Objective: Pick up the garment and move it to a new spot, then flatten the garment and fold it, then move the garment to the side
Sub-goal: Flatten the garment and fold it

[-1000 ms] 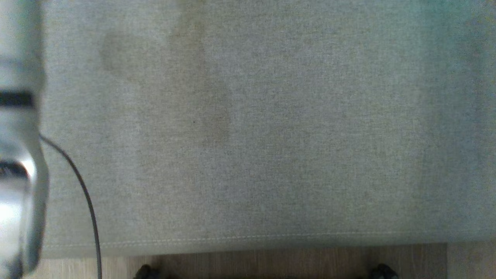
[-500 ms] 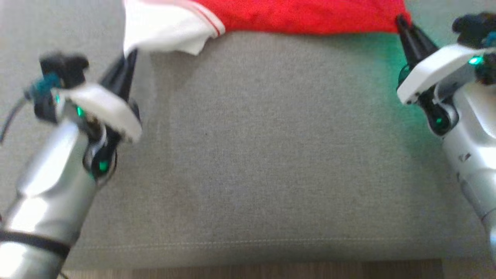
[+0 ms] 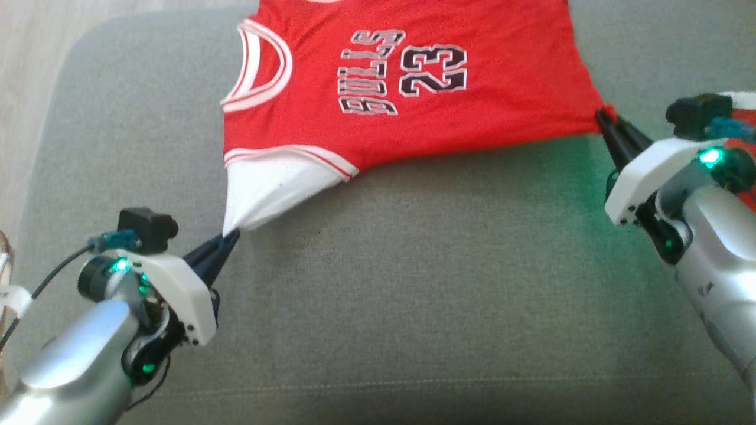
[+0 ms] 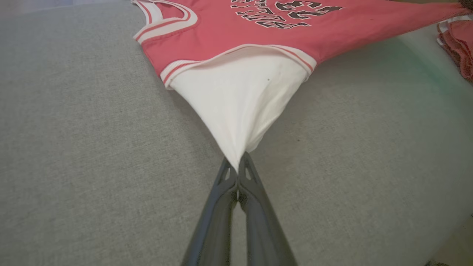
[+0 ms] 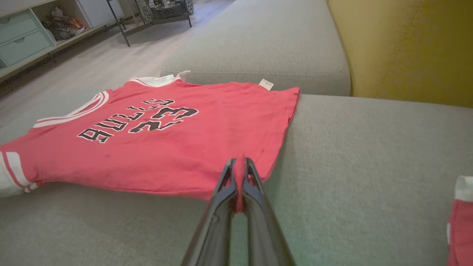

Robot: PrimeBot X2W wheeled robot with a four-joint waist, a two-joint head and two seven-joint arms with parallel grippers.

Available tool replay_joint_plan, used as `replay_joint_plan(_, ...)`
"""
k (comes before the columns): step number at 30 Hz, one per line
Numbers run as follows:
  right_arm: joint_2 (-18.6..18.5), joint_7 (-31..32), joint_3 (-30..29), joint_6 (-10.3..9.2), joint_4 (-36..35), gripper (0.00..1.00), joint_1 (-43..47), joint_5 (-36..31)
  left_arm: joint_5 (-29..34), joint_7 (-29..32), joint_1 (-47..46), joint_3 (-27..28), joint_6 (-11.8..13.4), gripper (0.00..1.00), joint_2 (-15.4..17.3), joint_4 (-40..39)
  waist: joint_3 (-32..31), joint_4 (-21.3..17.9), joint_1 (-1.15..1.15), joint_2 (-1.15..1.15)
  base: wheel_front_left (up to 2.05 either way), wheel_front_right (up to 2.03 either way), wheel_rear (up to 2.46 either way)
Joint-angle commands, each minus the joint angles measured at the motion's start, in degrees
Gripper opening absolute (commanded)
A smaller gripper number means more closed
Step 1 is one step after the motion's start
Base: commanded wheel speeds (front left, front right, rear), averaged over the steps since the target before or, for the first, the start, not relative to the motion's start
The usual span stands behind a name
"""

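Grey sofa cushion (image 3: 413, 307) carries the red jersey (image 3: 331, 136) (number 23) across its far half. Left gripper (image 3: 231, 237) is clamped on the white sleeve (image 3: 266, 189), right gripper (image 3: 601, 115) on the hem (image 3: 582, 65). Flattening step, I judge: next, lower it smooth onto the cushion, then fold.

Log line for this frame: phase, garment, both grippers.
phase: flattening | jersey: print up, pulled taut on grey cushion | left gripper: shut on white sleeve | right gripper: shut on red hem corner

In front of me is a soft grey sofa seat (image 3: 413, 307). A red shirt (image 3: 484, 118) with a white sleeve lies spread on it.
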Motion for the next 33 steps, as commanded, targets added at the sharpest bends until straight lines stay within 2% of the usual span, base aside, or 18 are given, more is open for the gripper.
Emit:
replay_joint_plan(1,-1.1,0.6,1.4,-0.02,-0.6,0.0,1.5,1.1,-1.9,0.1,-0.8,1.0,0.0,0.0,3.6,-2.4,-1.9,0.0,0.01,0.0,0.0,0.0,0.0)
replay_joint_plan(5,-1.8,3.3,4.0,-0.02,-0.9,0.0,3.3,2.3,-4.7,0.8,0.4,-0.9,0.0,0.0,5.5,-4.6,-3.3,-0.1,0.01,0.0,0.0,0.0,0.0)
replay_joint_plan(8,-3.2,7.9,7.7,-0.02,-3.1,0.0,6.1,5.2,-9.1,2.3,2.6,-3.2,0.0,0.0,8.4,-8.1,-5.3,-0.4,0.01,0.0,0.0,0.0,0.0)
replay_joint_plan(13,-5.7,12.7,11.7,-0.02,-7.0,0.0,9.0,8.6,-13.2,3.6,4.9,-5.1,0.0,0.0,11.1,-11.6,-7.1,-0.6,0.01,0.0,0.0,0.0,0.0)
replay_joint_plan(24,-15.0,25.4,19.4,-0.02,-18.9,0.0,15.0,18.8,-22.7,5.9,10.6,-8.5,0.0,0.0,17.9,-20.7,-10.3,-1.2,0.01,0.0,0.0,0.0,0.0)
replay_joint_plan(27,-17.9,29.6,21.2,-0.02,-21.8,0.0,16.5,21.0,-27.2,7.3,12.3,-9.1,0.0,0.0,20.5,-24.1,-11.0,-1.5,0.01,0.0,0.0,0.0,0.0)
replay_joint_plan(33,-20.8,32.8,21.3,-0.02,-25.0,0.0,17.9,24.6,-31.8,9.4,13.3,-9.7,0.0,0.0,23.3,-28.7,-11.4,-1.8,0.01,0.0,0.0,0.0,0.0)
